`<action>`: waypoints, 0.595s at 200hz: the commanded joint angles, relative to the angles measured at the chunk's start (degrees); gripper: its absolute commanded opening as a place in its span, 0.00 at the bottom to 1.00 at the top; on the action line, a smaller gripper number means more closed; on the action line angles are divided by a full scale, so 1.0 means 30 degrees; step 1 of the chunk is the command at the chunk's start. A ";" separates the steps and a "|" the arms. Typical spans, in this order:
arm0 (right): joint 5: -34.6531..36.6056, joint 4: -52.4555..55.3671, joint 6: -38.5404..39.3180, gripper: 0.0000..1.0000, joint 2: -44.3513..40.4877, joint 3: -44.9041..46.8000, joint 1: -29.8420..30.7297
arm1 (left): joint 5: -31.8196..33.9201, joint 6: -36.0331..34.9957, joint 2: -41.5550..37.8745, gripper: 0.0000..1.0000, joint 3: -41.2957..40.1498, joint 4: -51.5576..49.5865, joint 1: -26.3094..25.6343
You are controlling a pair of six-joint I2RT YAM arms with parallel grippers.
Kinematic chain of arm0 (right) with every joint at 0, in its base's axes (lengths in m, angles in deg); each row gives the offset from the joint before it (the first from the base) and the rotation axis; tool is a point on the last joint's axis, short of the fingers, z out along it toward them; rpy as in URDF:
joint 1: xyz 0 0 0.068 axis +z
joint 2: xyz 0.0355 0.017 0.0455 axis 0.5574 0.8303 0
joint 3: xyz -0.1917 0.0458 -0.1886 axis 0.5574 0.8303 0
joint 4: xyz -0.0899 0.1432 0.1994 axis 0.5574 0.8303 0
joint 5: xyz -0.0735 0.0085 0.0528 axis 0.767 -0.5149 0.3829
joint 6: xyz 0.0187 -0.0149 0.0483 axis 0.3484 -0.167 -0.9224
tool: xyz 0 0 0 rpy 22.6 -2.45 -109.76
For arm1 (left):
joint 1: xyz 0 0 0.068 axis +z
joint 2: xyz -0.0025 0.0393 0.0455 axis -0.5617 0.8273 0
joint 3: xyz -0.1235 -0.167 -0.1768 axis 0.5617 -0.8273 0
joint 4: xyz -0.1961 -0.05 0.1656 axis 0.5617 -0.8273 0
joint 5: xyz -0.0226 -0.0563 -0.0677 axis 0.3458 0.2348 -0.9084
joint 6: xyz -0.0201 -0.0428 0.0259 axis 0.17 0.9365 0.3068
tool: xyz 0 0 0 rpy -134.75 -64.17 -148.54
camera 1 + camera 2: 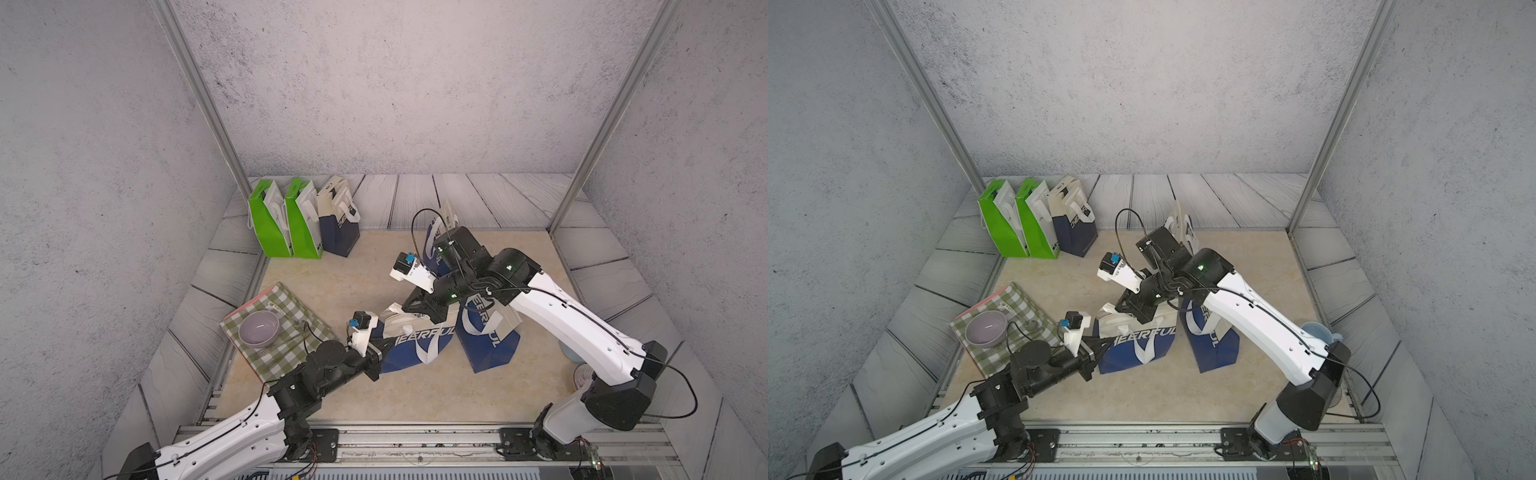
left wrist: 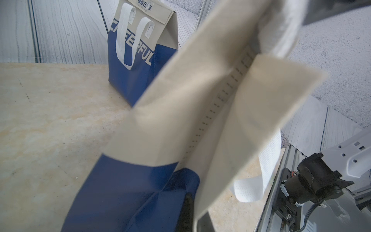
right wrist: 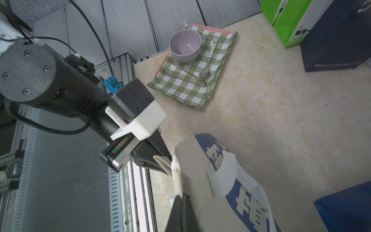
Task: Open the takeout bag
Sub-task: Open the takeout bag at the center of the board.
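Observation:
The takeout bag (image 1: 415, 343) (image 1: 1138, 343) is blue below and beige on top, with white handles and CHEERFUL lettering, and it leans over at mid-table. My left gripper (image 1: 390, 338) (image 1: 1109, 340) is shut on the beige top edge at the bag's near-left end, where the bag (image 2: 180, 120) fills the left wrist view. My right gripper (image 1: 409, 309) (image 3: 181, 197) is shut on the same bag's beige top (image 3: 200, 172), a little behind the left gripper (image 3: 160, 158). The bag's mouth looks pressed flat between the two grips.
A second CHEERFUL bag (image 1: 488, 340) stands just to the right, and a third (image 2: 140, 50) behind the right arm. Two green bags (image 1: 270, 224) and a navy bag (image 1: 338, 228) line the back left. A checked cloth (image 1: 286, 332) carries a lilac bowl (image 1: 258, 328), spoon and tongs.

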 commanded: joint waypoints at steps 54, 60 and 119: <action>0.0087 0.0594 -0.0286 0.00 0.0006 -0.0914 -0.0271 | 0.0723 -0.0258 -0.0215 0.00 -0.0556 -0.1128 -0.0030; 0.0086 0.0603 -0.0286 0.00 0.0020 -0.0929 -0.0265 | 0.0728 -0.0270 -0.0209 0.00 -0.0536 -0.1136 -0.0003; 0.0204 0.1039 -0.0287 0.00 0.0153 -0.1290 -0.0357 | 0.0701 -0.0385 0.0124 0.00 -0.0457 -0.0943 -0.0013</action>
